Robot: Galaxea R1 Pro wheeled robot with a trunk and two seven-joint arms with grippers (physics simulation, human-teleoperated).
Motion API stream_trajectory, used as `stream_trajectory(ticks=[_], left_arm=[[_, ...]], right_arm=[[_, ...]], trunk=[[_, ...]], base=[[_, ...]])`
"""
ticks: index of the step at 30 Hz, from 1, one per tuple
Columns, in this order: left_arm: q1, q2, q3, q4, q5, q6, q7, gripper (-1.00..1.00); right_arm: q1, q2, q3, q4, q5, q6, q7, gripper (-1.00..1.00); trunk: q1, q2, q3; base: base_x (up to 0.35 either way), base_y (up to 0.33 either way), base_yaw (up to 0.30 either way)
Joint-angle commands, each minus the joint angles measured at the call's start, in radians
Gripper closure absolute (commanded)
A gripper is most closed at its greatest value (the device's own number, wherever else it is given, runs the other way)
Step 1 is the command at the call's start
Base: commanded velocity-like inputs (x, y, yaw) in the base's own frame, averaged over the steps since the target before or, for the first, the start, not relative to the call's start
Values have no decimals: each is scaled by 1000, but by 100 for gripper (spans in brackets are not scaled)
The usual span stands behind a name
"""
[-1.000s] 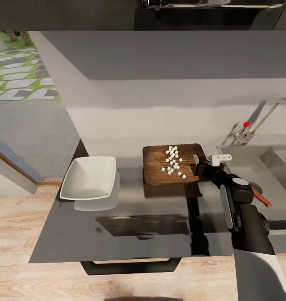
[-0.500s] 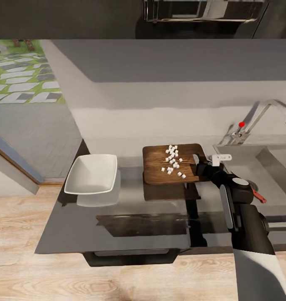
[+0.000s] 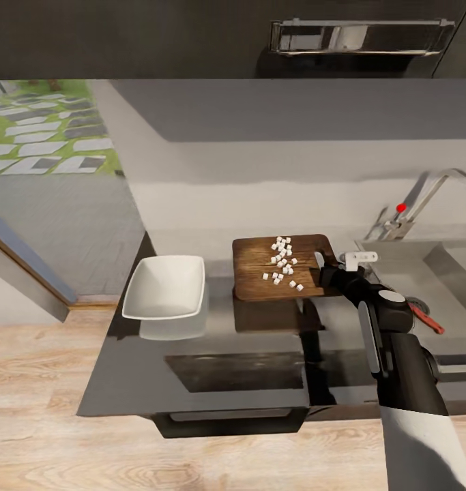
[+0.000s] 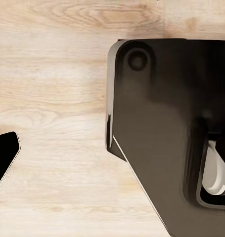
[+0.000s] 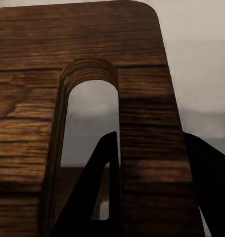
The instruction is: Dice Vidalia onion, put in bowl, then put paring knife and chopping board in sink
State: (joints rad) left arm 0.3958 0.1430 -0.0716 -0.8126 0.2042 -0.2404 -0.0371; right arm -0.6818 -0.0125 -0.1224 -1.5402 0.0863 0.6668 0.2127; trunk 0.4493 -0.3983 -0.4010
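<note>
Brown wood, the chopping board [image 3: 282,266] carries white onion dice [image 3: 281,261] above the grey tabletop [image 3: 212,327], right pincer [image 3: 327,270] closed through its slot handle, one finger [image 5: 100,190] apparently inside. No writing is legible. Only the camera has shifted since earlier; bowl [image 3: 166,287] left, sink [image 3: 424,269] right, knife [image 3: 424,317] within.

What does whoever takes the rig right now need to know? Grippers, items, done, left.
Right gripper: shut on the chopping board at its slot-handle end; one finger goes through the slot.
Left gripper: out of sight; its wrist camera looks at wood floor.
Diced onion: lying on the board.
Bowl: empty, on the countertop left of the board.
Paring knife: already in the sink.
Done: dicing, knife in sink.
Left: get the dice into the bowl, then put the board in the sink.
</note>
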Motion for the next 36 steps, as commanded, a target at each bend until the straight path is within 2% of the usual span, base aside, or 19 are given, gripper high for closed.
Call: stream_trajectory(ticks=[1,36], left_arm=[[0,1,-3,0,11,-2,-3,-100],[0,1,-2,16,11,-2,-3,-100]], right_arm=[[-1,0,-1,-1,8,5,8,100],[-1,1,0,-1,8,5,8,100]], trunk=[[1,-2,0],[1,-2,55]], base=[[0,269,0],[0,294,0]])
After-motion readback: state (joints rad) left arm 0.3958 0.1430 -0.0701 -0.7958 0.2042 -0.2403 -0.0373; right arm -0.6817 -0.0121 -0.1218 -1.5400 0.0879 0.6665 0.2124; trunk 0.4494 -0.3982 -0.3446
